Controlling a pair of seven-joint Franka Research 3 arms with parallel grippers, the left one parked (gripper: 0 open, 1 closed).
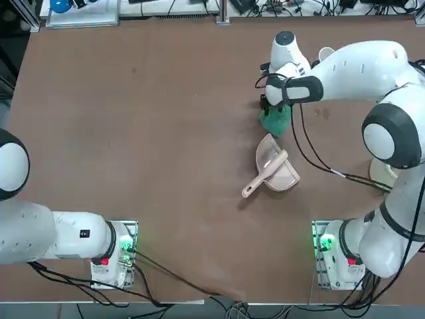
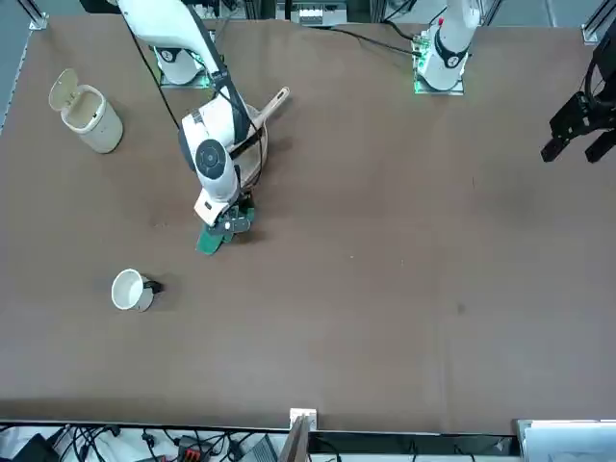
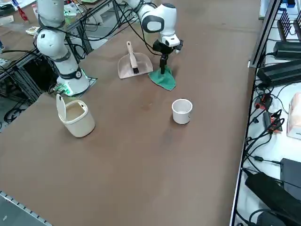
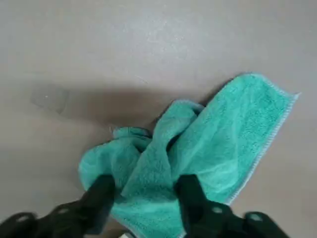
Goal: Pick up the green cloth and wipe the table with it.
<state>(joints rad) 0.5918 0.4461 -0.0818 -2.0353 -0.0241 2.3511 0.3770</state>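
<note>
The green cloth [image 1: 273,121] is seen right of centre in the upper half of the top view, lying crumpled on the brown bench [image 1: 166,133], one hemmed corner spread flat. Above it the right pincer [image 4: 146,182] is lowered, its two dark fingers [image 4: 99,201] spread, with folds of fabric between them; no firm pinch is shown.

The task is judged to be at its start: the cloth has been reached, but the grasp is not completed. The closing of the pincer, the grip and the whole of the wiping appear to be left.

Outward from the cloth, a beige dustpan [image 3: 125,68] is found just beside it, at upper centre-left of the right side view, with a pale handle [image 3: 131,55] over it. A white cup [image 3: 181,113] stands right of centre in that view, and a small lidded bin [image 3: 81,123] at its left.

Counted: one cloth, one dustpan, one pale handle, one cup, one bin with its lid raised, and one bench beneath them all.
</note>
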